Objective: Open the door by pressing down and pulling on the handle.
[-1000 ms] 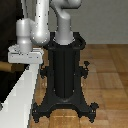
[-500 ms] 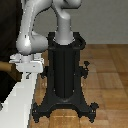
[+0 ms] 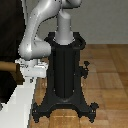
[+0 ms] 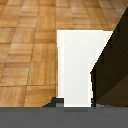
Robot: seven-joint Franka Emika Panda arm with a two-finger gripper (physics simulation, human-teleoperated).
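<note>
The door is a dark panel (image 3: 6, 87) with a pale white edge (image 3: 21, 102), at the exterior view's left. The tan handle (image 3: 7, 66) sticks out from the panel, and its stem runs toward my gripper (image 3: 29, 69). The grey-white gripper is at handle height, right beside the stem; whether it touches the stem is unclear. Its fingers are too small and blurred to read. In the wrist view the white door edge (image 4: 75, 65) fills the middle and the dark panel (image 4: 112, 65) lies beside it. The handle is hidden there.
The black ribbed robot pedestal (image 3: 65, 75) with splayed feet stands on the wood floor (image 3: 107, 75) in the middle, close to the door edge. The arm's grey links (image 3: 42, 25) arch from its top down toward the door.
The gripper has come down from above the handle to handle height and sits close to the stem. The door and handle have shifted to the right, and the handle has turned down.
</note>
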